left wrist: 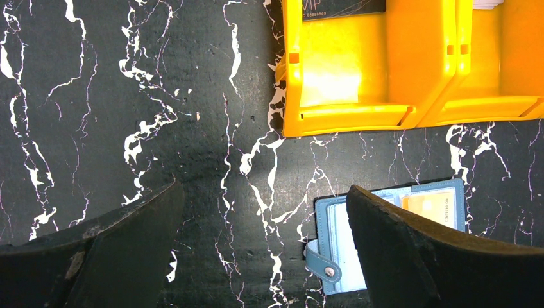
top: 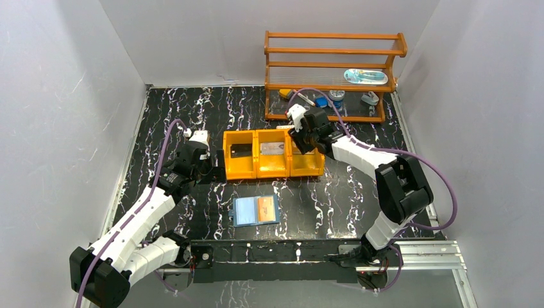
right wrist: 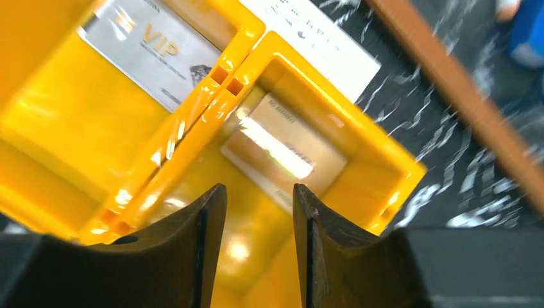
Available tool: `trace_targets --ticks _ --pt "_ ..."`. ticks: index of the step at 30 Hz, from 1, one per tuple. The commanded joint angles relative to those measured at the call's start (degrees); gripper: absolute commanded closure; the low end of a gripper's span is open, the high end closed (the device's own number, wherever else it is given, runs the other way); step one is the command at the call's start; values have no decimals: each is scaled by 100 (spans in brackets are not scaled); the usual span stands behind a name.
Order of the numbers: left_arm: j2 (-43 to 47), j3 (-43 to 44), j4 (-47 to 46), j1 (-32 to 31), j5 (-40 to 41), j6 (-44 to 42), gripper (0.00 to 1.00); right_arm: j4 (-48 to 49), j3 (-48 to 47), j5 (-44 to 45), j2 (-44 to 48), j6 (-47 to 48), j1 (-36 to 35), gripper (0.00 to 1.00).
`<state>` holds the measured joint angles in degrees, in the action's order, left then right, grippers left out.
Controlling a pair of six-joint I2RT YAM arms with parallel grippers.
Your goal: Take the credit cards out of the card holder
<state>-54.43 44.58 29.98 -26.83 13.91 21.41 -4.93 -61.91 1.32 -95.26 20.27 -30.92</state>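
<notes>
Wallet (top: 255,210) alone on bare table (top: 192,115), free from above and either side, tray (top: 272,154) walls stand behind it, rack (top: 333,70) close behind tray's right end, right gripper (right wrist: 260,187) over right compartment, left gripper (left wrist: 263,189) off tray's left corner.

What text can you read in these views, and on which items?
"VIP": silver card, orange tray's middle compartment.
"VIP", partly cut off: dark card, left compartment.
Small print on those, the gold card and the card holder's orange card: too blurred to read.

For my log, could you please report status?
Left gripper open, empty. Right gripper open over tray, tan card lying below. Card holder open, orange card inside. Nothing blocking.
</notes>
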Motion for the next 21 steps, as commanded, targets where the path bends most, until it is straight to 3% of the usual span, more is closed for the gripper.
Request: trace_targets --ticks 1,4,8,21 --pt "60 -29 -38 20 11 -67 2 -759 -508 107 135 -3360 -6 53" --pt "48 -31 -36 20 -4 -67 2 -1053 -487 234 114 -4389 -10 57" --pt "27 -40 -38 20 6 -66 2 -1176 -410 766 81 -4961 -19 60" --pt "-37 -31 -39 20 -32 -75 2 -1782 -1025 1458 -886 -5078 -28 61"
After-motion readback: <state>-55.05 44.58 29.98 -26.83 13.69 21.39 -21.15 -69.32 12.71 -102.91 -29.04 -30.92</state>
